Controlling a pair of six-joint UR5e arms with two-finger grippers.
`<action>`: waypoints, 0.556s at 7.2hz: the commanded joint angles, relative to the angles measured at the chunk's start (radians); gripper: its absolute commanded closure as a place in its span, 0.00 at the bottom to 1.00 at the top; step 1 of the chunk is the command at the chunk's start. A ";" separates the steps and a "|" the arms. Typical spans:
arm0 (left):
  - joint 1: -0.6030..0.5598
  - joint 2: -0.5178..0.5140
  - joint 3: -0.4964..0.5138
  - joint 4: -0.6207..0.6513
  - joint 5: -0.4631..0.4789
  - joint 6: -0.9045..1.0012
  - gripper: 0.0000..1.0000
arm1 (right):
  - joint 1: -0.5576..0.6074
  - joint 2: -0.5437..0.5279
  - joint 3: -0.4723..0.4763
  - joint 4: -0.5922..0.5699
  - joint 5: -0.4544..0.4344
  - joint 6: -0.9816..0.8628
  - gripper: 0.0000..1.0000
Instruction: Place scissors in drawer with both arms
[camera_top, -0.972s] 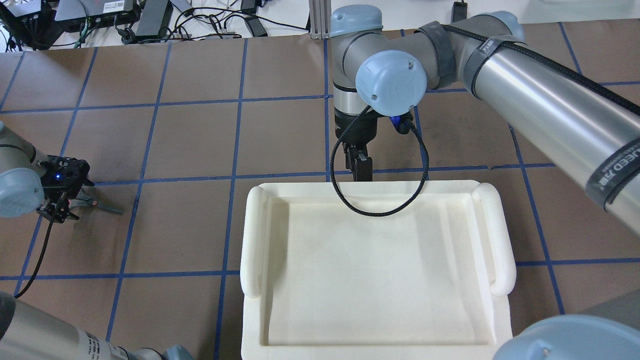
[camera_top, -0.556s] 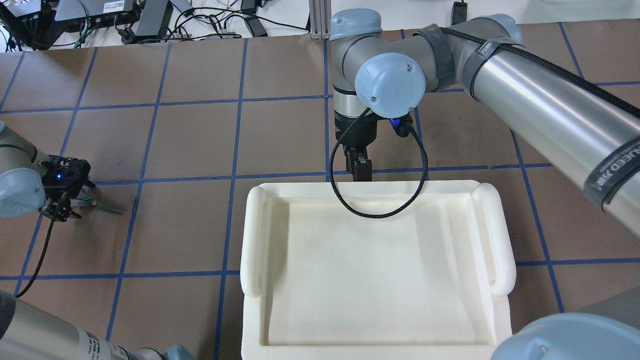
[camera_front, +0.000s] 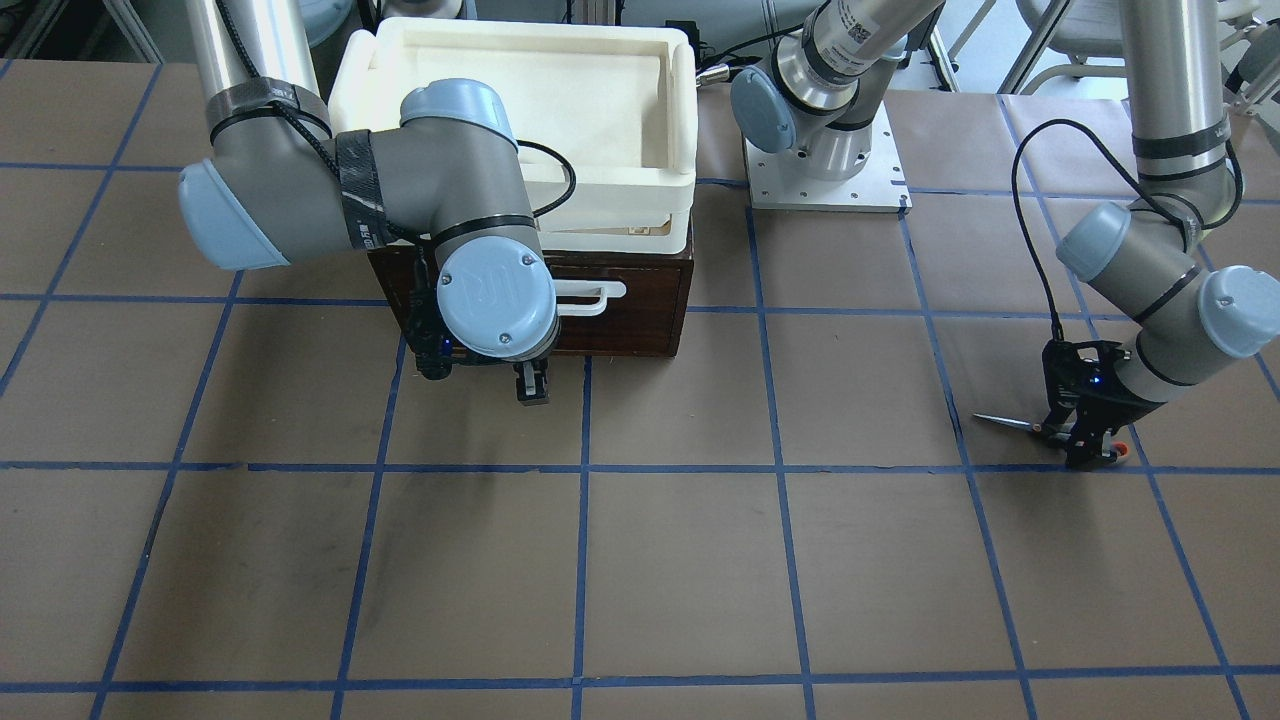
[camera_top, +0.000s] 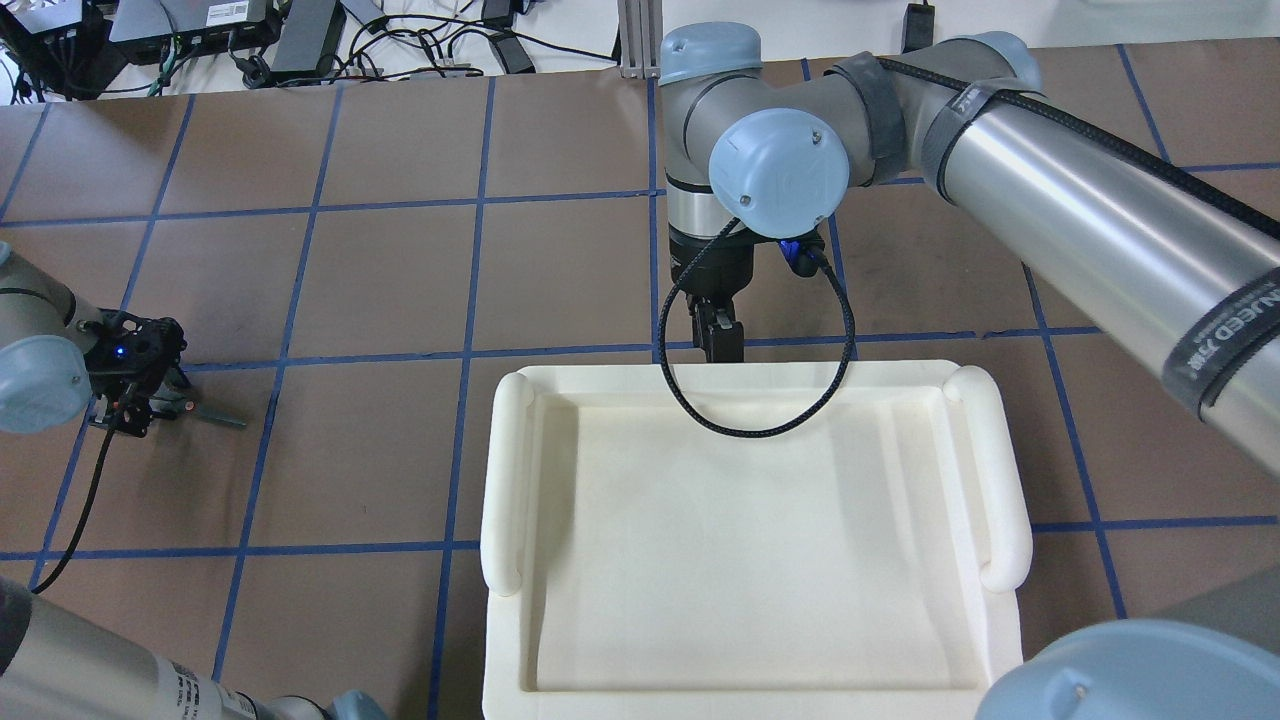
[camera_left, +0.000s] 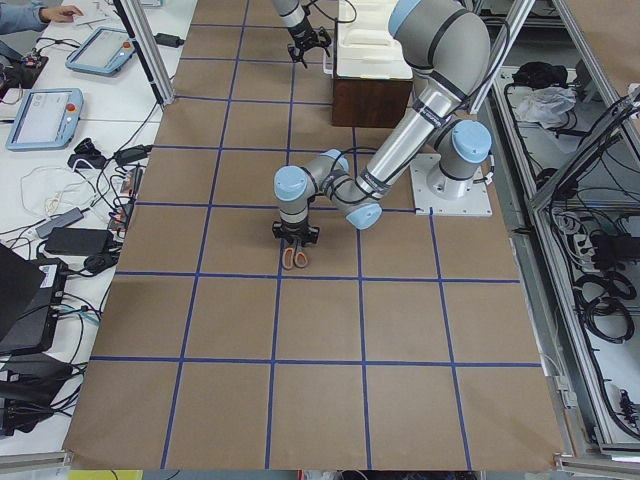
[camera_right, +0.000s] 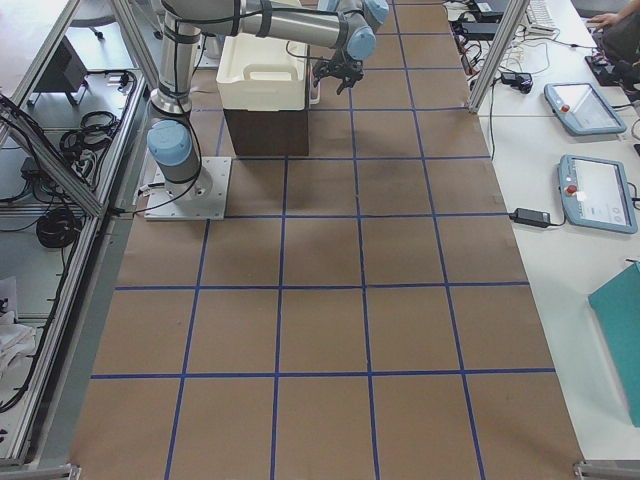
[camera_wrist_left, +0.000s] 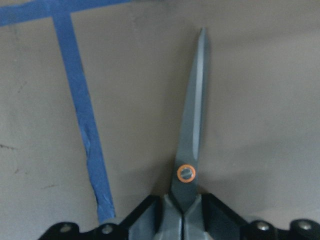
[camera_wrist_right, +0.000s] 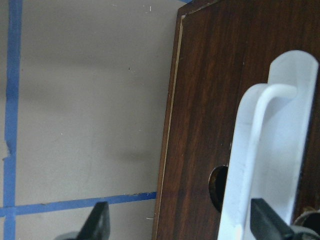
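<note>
Your left tool has tightened since a second ago and now pinches the scissors on the brown, blue-taped tabletop. Cables clutter the bench beyond. The blades lie flat, pointing toward the foam tray. Only the right wrist view shows the right tool spread around the drawer handle.

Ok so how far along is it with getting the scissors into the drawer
Early. Done: nothing is stowed; the drawer is shut. In hand: the left pincer is closed on the scissors just behind the pivot, lying on the table, and the right pincer is open astride the drawer's white handle. Left: pull the drawer open, carry the scissors over, drop them in.
</note>
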 joint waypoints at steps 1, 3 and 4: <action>0.000 0.005 0.003 0.003 0.001 0.007 0.92 | 0.000 0.011 0.001 -0.001 0.002 0.001 0.00; -0.001 0.017 0.011 0.003 0.004 0.002 0.91 | 0.000 0.012 0.002 -0.001 0.003 0.000 0.00; -0.001 0.017 0.011 0.003 0.004 0.003 0.90 | 0.000 0.017 0.008 -0.003 0.002 0.000 0.00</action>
